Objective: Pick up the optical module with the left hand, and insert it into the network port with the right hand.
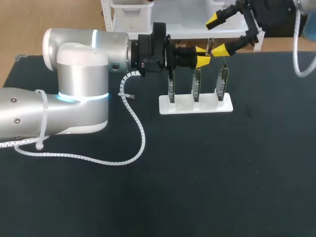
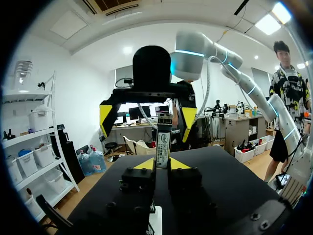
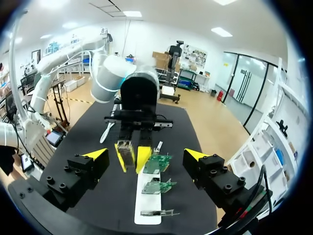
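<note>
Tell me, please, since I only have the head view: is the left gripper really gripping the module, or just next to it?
Observer: It is gripping it. In the left wrist view, the left gripper has both yellow tips pressed against the optical module from two sides, and the module stands upright between them.
Operator: Thank you. How does the right gripper stand relative to it?
Observer: In the right wrist view, the right gripper is open. The module sits ahead of it, nearer its left finger, untouched.
</note>
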